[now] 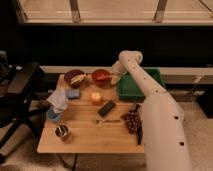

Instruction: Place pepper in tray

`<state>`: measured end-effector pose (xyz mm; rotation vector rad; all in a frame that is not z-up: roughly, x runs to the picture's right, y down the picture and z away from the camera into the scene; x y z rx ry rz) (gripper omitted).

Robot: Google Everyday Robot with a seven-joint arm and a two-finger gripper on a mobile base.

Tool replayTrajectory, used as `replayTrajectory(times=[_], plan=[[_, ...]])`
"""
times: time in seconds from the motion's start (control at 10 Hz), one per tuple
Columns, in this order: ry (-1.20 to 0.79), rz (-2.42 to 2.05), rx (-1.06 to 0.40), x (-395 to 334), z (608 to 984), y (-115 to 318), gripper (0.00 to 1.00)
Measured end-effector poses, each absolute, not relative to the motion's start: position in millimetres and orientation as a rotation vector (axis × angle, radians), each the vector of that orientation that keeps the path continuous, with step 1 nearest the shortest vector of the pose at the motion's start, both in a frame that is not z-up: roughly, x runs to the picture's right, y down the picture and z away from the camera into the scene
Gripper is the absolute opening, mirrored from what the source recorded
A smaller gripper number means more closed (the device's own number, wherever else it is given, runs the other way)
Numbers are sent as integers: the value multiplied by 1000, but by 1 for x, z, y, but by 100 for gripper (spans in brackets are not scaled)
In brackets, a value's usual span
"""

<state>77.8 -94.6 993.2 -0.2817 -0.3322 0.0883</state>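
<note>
My gripper [116, 78] is at the far side of the table, between the red-orange bowl [101, 76] and the left wall of the green tray [128, 92]. It is low, close to the bowl's right rim. The arm reaches over the tray from the lower right and covers much of it. I cannot make out the small reddish-orange pepper; it may be hidden at the gripper.
A dark bowl [75, 77] stands left of the red-orange one. On the wooden table [85, 142] lie a round yellow-orange fruit [95, 97], a black block [106, 108], grapes [131, 120], a blue sponge [73, 93], a white cloth [57, 99] and a metal cup [62, 131]. A black chair [20, 90] stands at the left.
</note>
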Motion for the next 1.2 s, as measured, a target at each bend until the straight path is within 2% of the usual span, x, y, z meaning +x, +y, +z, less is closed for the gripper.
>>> replayTrajectory(times=[0.3,0.4,0.7,0.9,1.2], plan=[[-340,94,-293,79,988,-91,23],[-343,97,-299,79,988,-90,18],[-356,97,-309,76,988,-88,18],[-371,98,-308,74,984,-89,23],[-385,83,-296,71,975,-93,54]])
